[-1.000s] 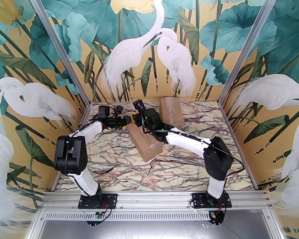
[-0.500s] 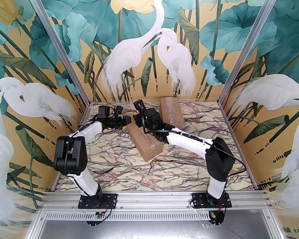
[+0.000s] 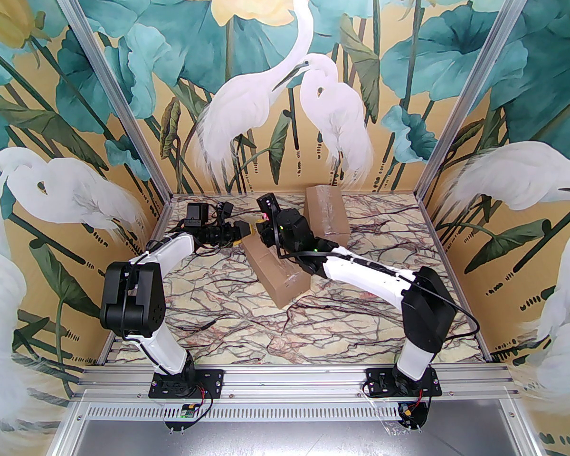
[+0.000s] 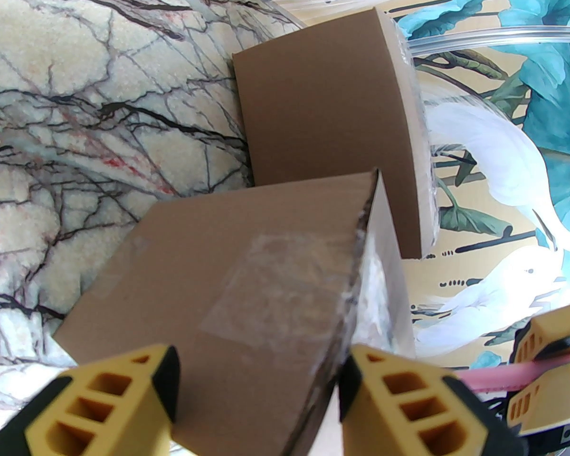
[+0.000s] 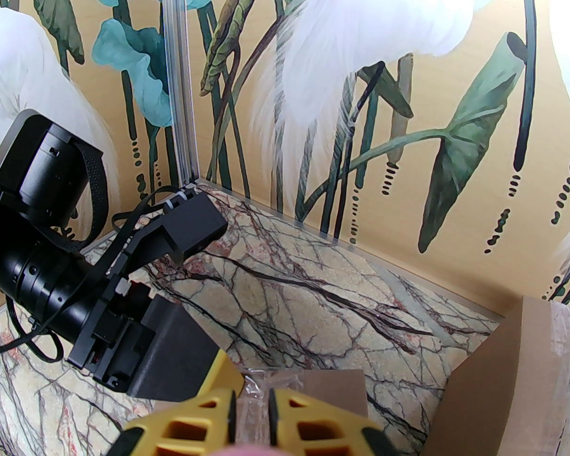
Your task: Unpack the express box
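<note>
The express box (image 3: pixel 276 273) is a brown cardboard carton sealed with clear tape, lying slantwise mid-table. Its far end (image 4: pixel 247 302) fills the left wrist view, with wrinkled tape along the top edge. My left gripper (image 3: pixel 246 230) is open, its yellow fingers (image 4: pixel 123 397) straddling that end's upper edge (image 4: pixel 261 397); I cannot tell whether they touch. My right gripper (image 3: pixel 262 221) hovers just beyond the same end, shut on a thin pink tool (image 4: pixel 503 377). The right wrist view has its fingers (image 5: pixel 251 397) nearly together above crumpled tape (image 5: pixel 270 378).
A second taped cardboard box (image 3: pixel 327 216) stands at the back right of centre, close behind the first (image 4: pixel 323 112). Black cables (image 3: pixel 204 209) trail at the back left. Mural walls and aluminium posts (image 5: pixel 180 88) close in three sides.
The right arm's elbow has swung out to the right and lower, and its gripper edged slightly right. The left jaws have narrowed a little around the box end.
</note>
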{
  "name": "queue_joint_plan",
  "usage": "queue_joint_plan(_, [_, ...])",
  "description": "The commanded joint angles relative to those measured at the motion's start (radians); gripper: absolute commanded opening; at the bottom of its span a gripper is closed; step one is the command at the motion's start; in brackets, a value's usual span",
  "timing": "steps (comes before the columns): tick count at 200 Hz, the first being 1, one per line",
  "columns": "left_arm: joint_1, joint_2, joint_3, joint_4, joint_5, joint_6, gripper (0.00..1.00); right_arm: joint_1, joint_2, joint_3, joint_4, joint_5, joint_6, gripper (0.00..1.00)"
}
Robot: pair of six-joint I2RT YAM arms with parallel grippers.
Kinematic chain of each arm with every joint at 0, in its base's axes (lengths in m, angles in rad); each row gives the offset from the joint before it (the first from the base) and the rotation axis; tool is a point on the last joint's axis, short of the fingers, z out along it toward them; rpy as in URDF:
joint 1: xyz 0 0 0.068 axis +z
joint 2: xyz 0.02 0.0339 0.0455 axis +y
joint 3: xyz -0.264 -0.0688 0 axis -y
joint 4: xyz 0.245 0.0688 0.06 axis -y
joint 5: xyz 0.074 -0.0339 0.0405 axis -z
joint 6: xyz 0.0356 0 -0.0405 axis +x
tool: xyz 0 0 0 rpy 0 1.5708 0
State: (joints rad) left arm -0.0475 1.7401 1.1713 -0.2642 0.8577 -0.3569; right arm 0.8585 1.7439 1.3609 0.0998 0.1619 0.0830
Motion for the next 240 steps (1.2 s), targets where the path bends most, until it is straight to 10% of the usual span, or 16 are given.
queue_joint_plan(1, [0.02, 0.037, -0.044, -0.077, -0.239, -0.021, 0.58, 0.016, -0.044, -0.038, -0.1, 0.002, 0.008, 0.0])
queue_joint_plan(240, [0.019, 0.008, -0.061, -0.101, -0.345, -0.066, 0.54, 0.038, -0.183, -0.154, -0.201, -0.008, 0.057, 0.0])
